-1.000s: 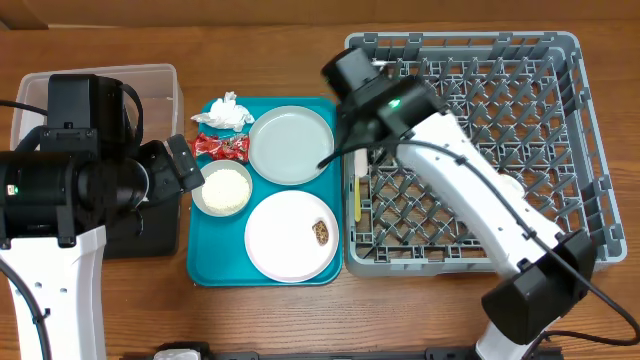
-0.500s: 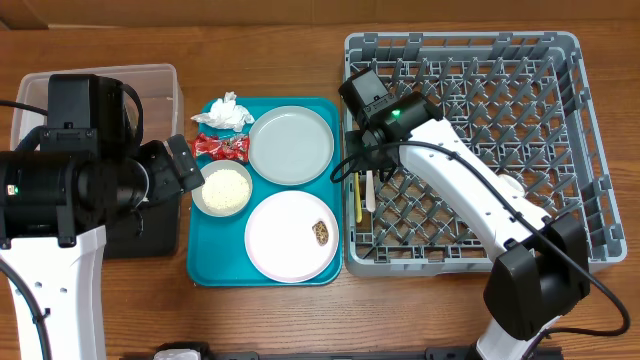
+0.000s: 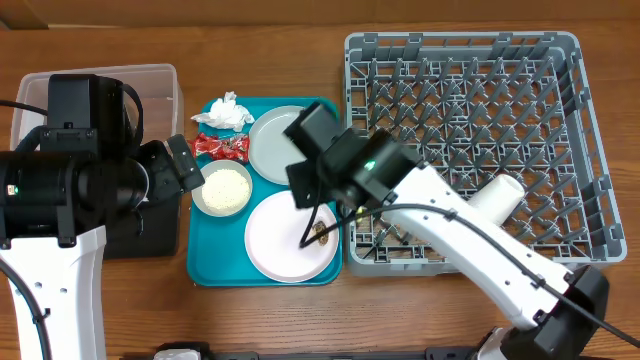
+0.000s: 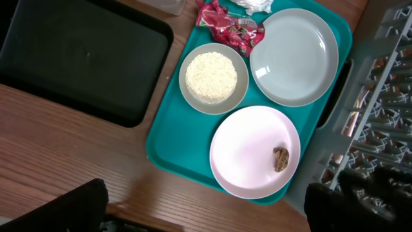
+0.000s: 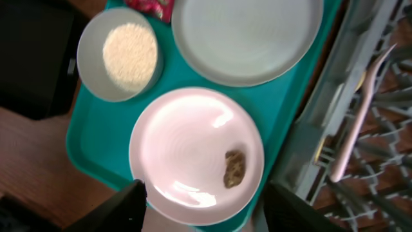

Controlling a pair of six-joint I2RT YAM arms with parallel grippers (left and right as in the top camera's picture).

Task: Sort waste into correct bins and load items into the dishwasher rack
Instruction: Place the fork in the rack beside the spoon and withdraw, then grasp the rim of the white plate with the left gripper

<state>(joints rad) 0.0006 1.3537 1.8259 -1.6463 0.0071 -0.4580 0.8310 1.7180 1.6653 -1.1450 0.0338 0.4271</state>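
Note:
On the teal tray (image 3: 215,250) lies the pale pink plate (image 3: 280,240) with a brown food scrap (image 3: 321,232) on it. My right gripper (image 5: 206,216) hangs open high above this plate (image 5: 193,148), nothing between its fingers. The yellow utensil (image 5: 360,116) lies in the grey dishwasher rack (image 3: 560,60) near its left wall, and a white cup (image 3: 497,196) rests there too. The grey plate (image 3: 270,140), the bowl of rice (image 3: 222,190), the red wrapper (image 3: 222,147) and the white napkin (image 3: 227,112) stay on the tray. My left gripper (image 4: 206,216) is open over bare wood before the tray.
The clear tub (image 3: 160,80) stands at the back left. The black tray (image 4: 77,58) lies beside the teal tray, mostly under my left arm in the overhead view. The rack's left wall (image 5: 322,109) rises right next to the pink plate.
My right arm swung left from the rack to over the pink plate, its gripper opening. The left arm has not moved.

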